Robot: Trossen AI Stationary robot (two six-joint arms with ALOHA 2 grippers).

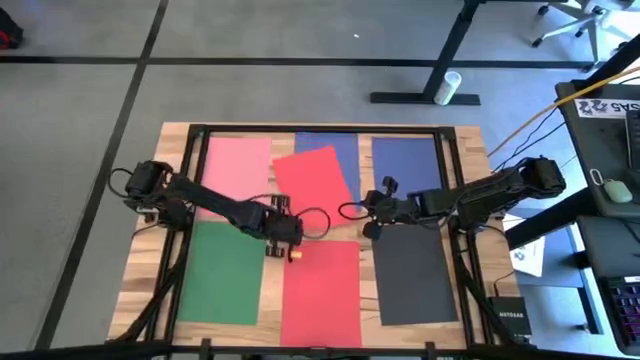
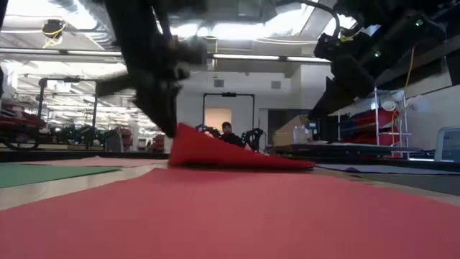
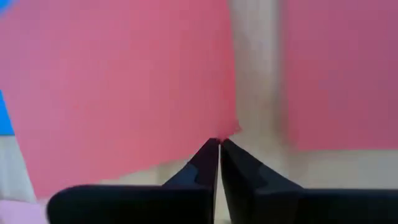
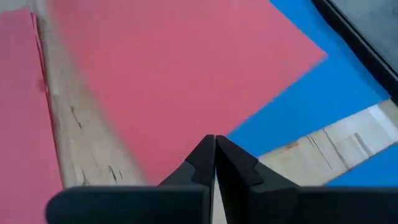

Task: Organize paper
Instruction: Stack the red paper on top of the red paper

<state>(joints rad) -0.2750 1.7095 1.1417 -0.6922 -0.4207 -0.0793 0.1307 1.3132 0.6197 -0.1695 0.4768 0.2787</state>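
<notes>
The tilted red sheet [image 1: 316,176] lies askew at the middle back of the tabletop [image 1: 150,270], its long axis running from the back-left toward the front-right, overlapping a navy sheet [image 1: 345,150] beneath it. My left hand [image 1: 283,205] has its fingers pressed together on the sheet's near-left corner; my right hand [image 1: 372,207] hovers above its near-right edge, fingers together.

Around it sit the pink sheet [image 1: 237,163], the green sheet [image 1: 222,272], a second red sheet [image 1: 321,292], another navy sheet [image 1: 405,160] and the dark grey sheet [image 1: 412,273].

The low view shows what the overhead cannot: the tilted sheet [image 2: 223,152] is lifted at one corner, apparently off the wood. A person [image 2: 230,134] sits in the room behind.
</notes>
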